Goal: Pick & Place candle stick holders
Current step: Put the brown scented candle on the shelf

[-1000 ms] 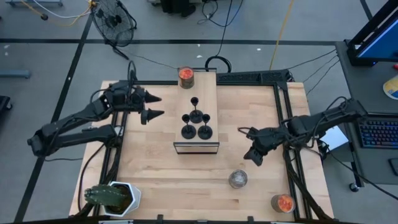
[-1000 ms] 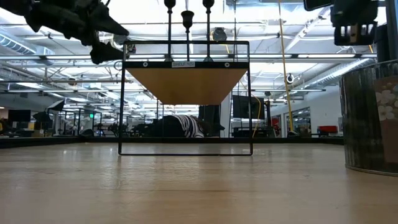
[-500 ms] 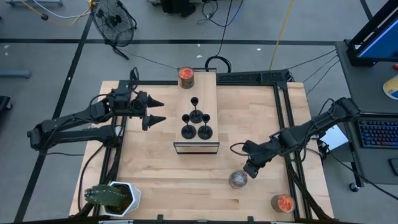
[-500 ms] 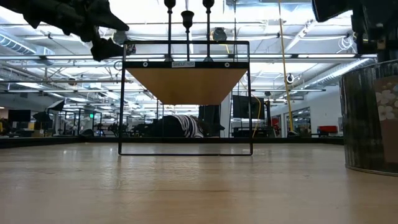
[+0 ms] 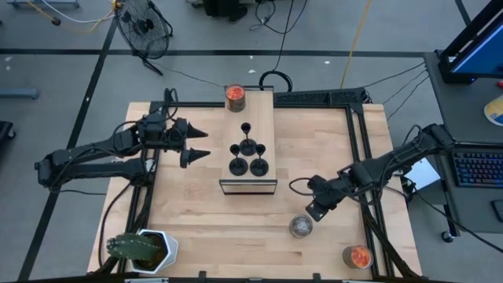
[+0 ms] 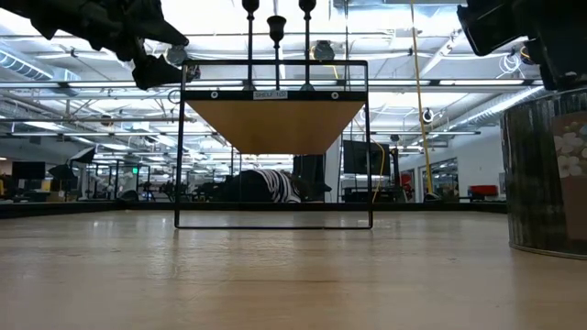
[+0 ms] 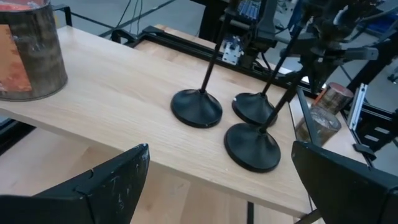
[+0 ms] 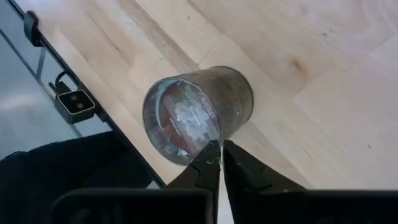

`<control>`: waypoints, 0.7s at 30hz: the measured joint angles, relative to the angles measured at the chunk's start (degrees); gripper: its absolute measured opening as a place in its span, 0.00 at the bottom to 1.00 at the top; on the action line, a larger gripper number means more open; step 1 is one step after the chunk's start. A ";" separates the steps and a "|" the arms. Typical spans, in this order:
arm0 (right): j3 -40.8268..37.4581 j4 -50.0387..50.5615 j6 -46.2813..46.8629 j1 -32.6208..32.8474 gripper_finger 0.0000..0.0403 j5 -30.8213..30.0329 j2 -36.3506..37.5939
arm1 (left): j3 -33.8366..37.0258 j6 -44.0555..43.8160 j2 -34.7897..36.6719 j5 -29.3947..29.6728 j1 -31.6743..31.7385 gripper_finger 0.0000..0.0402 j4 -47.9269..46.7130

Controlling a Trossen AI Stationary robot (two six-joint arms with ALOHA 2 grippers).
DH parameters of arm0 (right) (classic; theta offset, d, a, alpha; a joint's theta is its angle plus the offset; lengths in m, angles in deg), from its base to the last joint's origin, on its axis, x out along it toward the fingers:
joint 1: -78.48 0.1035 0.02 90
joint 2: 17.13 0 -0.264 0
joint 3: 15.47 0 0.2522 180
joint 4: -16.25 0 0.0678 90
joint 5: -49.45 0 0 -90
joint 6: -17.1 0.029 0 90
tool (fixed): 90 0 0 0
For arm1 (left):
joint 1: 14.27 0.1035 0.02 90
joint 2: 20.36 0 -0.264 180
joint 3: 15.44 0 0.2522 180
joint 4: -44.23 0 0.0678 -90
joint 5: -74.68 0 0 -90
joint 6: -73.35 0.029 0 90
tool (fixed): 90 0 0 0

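Several black candle stick holders stand on their round bases on a raised wooden shelf; the left wrist view shows three bases. My left gripper hovers open just left of the shelf, at shelf height, pointing at the holders. My right gripper is shut and points down over a round silvery jar near the table's front. In the right wrist view its fingertips sit at the jar's rim. My right gripper has its shut fingertips right by the far right side of the silvery jar's rim, coming from above on a slant. I cannot tell whether they touch it. The jar stands upright on the table.
A glass jar with orange contents stands at the shelf's far end, and another on the table's near right corner. A potted cactus is at the near left. The shelf stands on a black wire frame.
My right gripper has gone down and toward the table's near edge, ending over the silvery jar, and has rolled somewhat. My left gripper has swung a little toward the near edge, still open and beside the shelf. The holders have not moved.
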 joint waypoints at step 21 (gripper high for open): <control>0.00 -0.46 1.10 -1.04 0.36 0.00 0.00 | 0.00 0.28 -0.02 0.00 -0.15 0.99 -0.19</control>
